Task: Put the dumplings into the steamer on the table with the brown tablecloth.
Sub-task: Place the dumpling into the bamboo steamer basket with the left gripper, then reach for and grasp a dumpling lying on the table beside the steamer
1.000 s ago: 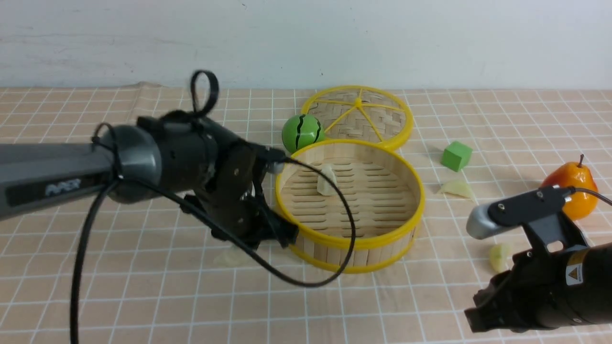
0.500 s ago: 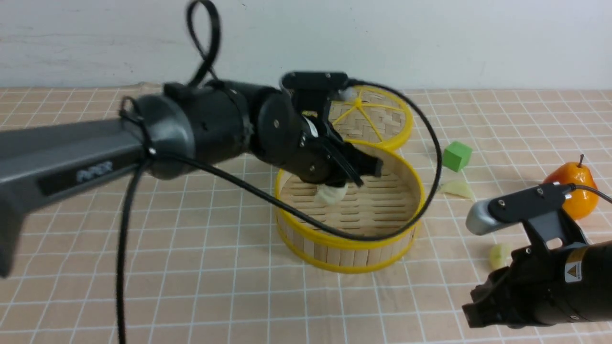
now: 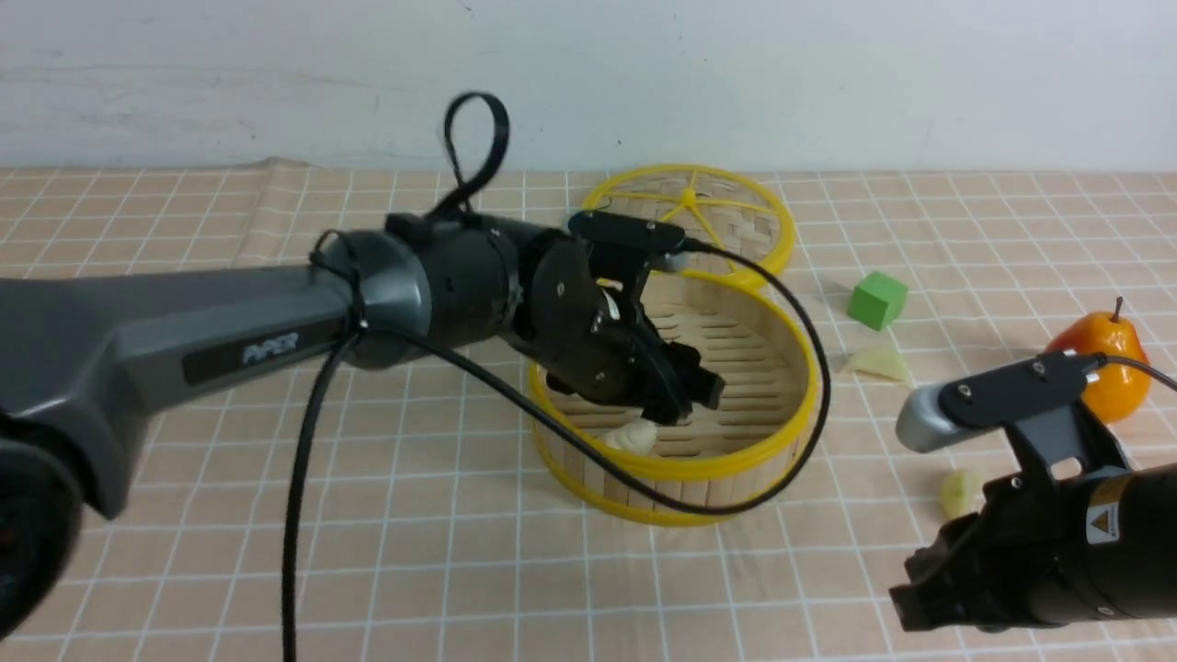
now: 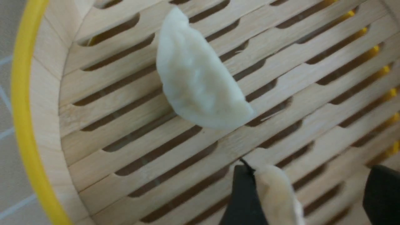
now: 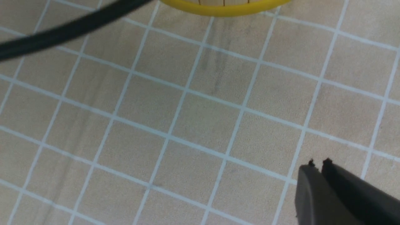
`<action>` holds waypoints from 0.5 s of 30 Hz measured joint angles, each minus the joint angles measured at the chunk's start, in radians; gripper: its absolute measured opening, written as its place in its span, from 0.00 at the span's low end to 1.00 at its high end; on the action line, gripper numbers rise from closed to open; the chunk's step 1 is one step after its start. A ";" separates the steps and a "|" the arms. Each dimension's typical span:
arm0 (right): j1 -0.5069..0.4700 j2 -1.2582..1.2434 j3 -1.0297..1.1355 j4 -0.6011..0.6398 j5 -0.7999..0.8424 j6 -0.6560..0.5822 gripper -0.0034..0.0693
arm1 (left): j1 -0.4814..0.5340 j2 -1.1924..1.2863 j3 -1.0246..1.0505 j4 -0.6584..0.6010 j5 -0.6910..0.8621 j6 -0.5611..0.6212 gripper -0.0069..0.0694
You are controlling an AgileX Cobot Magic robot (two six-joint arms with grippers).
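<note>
The left fingers [image 4: 243, 195] stand spread inside the steamer [image 3: 736, 457], letting a cream dumpling [image 4: 278, 197] touching one finger settle beside another dumpling [image 4: 197, 87] on the slats; the right fingers [image 5: 312, 190] hover closed and empty above the desk [image 5: 187, 125].

Left arm stretched in with its claw spread; right arm low with its claw pinched.

And there's the left arm [image 3: 230, 340], reaching in from the robot's left toward the middle. Its wrist is bent over, so the left claw [image 3: 694, 397] tips forward and down, and the wrist view shows its two black fingers [image 4: 243, 193] standing well apart. Over on the near right, the right arm [image 3: 1085, 561] sits low, aimed across toward the left, and the right claw [image 5: 318, 165] has its fingertips pressed tight together.
</note>
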State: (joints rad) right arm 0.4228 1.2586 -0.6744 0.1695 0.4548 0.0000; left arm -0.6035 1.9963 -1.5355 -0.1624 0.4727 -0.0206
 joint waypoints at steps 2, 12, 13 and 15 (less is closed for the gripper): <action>0.000 0.000 0.000 -0.021 0.003 -0.006 0.11 | 0.000 -0.072 -0.011 0.007 0.062 -0.012 0.74; -0.203 0.046 -0.148 -0.052 0.124 0.000 0.22 | 0.000 -0.634 0.026 0.187 0.343 -0.053 0.12; -0.232 0.065 -0.178 -0.052 0.123 0.000 0.25 | 0.000 -0.676 0.051 0.192 0.349 -0.053 0.08; -0.295 0.135 -0.255 -0.047 0.120 0.000 0.33 | 0.000 -0.774 0.136 0.203 0.357 -0.053 0.07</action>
State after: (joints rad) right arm 0.1283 1.3939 -0.9297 0.1221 0.5751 0.0000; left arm -0.6035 1.2220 -1.3996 0.0404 0.8299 -0.0731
